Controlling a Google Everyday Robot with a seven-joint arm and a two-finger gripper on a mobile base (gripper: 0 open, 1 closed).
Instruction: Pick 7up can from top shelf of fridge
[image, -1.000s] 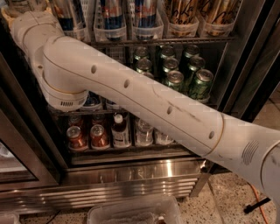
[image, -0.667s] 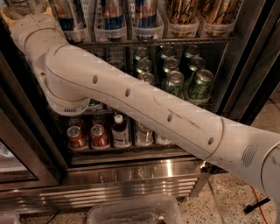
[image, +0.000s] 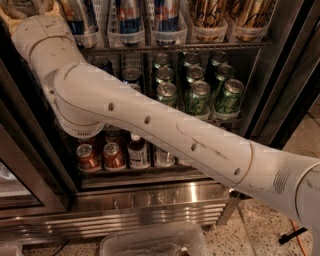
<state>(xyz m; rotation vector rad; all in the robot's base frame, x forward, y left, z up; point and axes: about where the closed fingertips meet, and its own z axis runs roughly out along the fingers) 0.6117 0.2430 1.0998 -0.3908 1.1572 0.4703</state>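
Observation:
The fridge (image: 150, 197) stands open in front of me, with a dark frame and a ribbed steel base. My white arm (image: 150, 125) crosses it from lower right, bends at an elbow (image: 80, 115) and runs up past the top left edge. The gripper is out of view there. The top shelf (image: 175, 47) is a wire rack carrying clear trays (image: 167, 36) of blue-and-silver cans (image: 129, 12) and gold cans (image: 207, 12). The 7up can does not show; it is hidden or out of view.
Green cans (image: 199, 97) fill the right of the middle shelf, with dark cans at its left. The bottom shelf holds red cans (image: 88, 157), a dark bottle (image: 137, 150) and a pale can (image: 162, 156). The glass door frame (image: 285, 75) stands at the left. A clear plastic bin (image: 152, 242) sits on the floor.
The arm's elbow has shifted slightly down and to the right in front of the shelves. The cans have not moved.

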